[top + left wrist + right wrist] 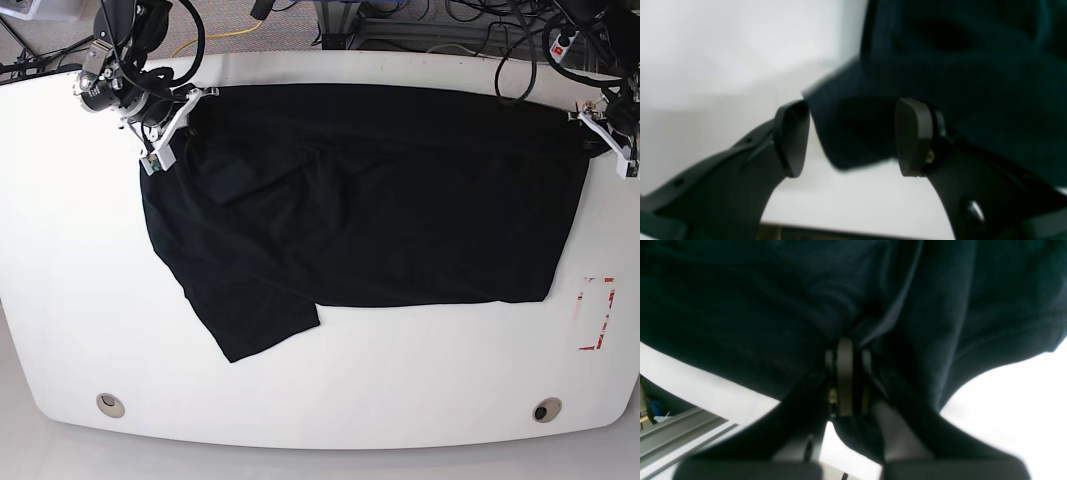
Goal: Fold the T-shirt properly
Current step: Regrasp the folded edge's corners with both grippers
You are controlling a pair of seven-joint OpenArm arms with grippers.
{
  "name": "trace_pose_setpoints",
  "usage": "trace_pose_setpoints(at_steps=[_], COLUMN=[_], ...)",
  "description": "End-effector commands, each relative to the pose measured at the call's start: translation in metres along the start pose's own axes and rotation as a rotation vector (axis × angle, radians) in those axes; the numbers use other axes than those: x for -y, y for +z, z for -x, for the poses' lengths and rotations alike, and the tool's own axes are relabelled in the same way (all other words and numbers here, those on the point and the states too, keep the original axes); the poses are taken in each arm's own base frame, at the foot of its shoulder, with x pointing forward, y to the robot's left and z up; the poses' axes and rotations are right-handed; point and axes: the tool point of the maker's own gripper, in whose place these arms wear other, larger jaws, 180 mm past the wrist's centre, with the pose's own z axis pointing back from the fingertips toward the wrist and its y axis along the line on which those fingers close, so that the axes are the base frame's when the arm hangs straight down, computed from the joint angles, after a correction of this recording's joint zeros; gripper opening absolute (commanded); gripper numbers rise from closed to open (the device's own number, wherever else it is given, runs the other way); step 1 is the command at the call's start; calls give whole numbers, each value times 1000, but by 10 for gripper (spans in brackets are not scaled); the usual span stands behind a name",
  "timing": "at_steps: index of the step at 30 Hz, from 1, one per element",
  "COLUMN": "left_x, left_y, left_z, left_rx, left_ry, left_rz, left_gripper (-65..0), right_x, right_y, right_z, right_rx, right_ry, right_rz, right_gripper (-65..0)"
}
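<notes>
My right gripper [845,373] clamps shirt [370,190] at 10 o'clock; left gripper [848,136] apart, corner between pads, unpinched. Mid-fold; next: close left.

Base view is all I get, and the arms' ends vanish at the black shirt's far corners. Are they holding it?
Observer: The right gripper is: its jaws are shut on the T-shirt.
Operator: And the other one?
Observer: The left gripper stands open, with a shirt corner hanging between the jaws, unclamped.
Operator: Anything beneath that corner?
Observer: Bare white table, right by its edge.
</notes>
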Motion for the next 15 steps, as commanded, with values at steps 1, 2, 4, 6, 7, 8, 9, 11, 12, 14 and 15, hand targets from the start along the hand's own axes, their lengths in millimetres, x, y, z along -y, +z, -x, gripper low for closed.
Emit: trace_pose_setpoints(at_steps=[1,2,4,6,7,8,9,11,12,14,15], left_x=[-8,-8,-15,-18,-19,-20,-20,-20,-20,-20,-20], left_y=[3,2,3,4,3,2,0,-2,-3,-3,-3], left_z=[-9,-7,-7,-8,-7,-4,0,1,-3,-6,-6], left_rx=[27,22,18,13,9,1,-8,-11,-2,3,3], left_ry=[-4,-1,-4,-13,-11,-6,2,13,15,14,14], left_rz=[-12,-11,-22,-27,-27,-24,-19,-12,-12,-15,-15], left_gripper=[-274,-274,-274,-274,-274,-274,-274,-274,-275,-276,-278], right_x=[2,2,1,1,1,1,1,1,1,1,0], right_y=[5,5,5,5,5,5,5,5,5,5,4], right_z=[-11,-11,-11,-11,-11,-12,-13,-14,-15,-15,-15], right_rx=[40,40,40,40,40,41,43,47,49,49,49], right_ry=[16,16,17,17,17,18,17,18,18,18,17], right_rz=[4,4,3,3,3,3,2,2,1,1,0], right_gripper=[-650,-650,-650,-650,-650,-650,-650,-650,-650,-650,-650])
